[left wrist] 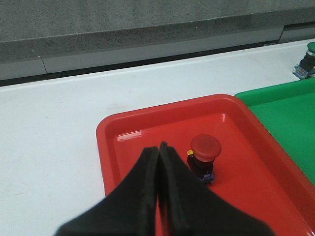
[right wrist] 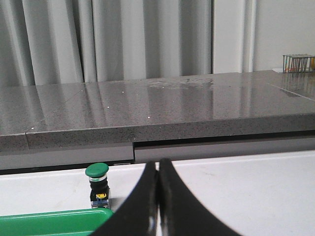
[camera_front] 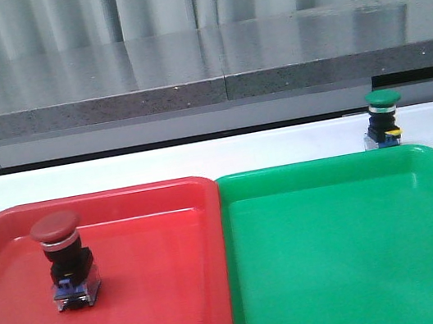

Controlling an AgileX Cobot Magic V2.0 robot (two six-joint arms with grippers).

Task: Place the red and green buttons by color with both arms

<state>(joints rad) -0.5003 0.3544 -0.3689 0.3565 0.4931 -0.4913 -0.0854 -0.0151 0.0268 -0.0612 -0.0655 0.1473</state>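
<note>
Buttons (camera_front: 65,262) upright both, caps up, long axes vertical. Left gripper (left wrist: 158,147) pressed together, fingers (left wrist: 147,177) touching along their length, nothing between them; hung above the red tray (left wrist: 128,128), tips near the red button (left wrist: 204,160) but apart from it. Red button stood inside the red tray, on its floor toward the tray's left side in the front view, dark red cap on top, black body under it, blue-and-clear base on the tray floor. Right gripper (right wrist: 158,164) likewise closed tight on nothing, fingers (right wrist: 172,201) meeting at the tips; held above the white table (right wrist: 256,187), beside the far rim of the green tray (right wrist: 54,221). Green button (right wrist: 97,184) stood on the white table, outside the green tray, just beyond that tray's far right corner in the front view (camera_front: 382,119), green cap up. Green tray set edge to edge with the red tray, on its right.
</note>
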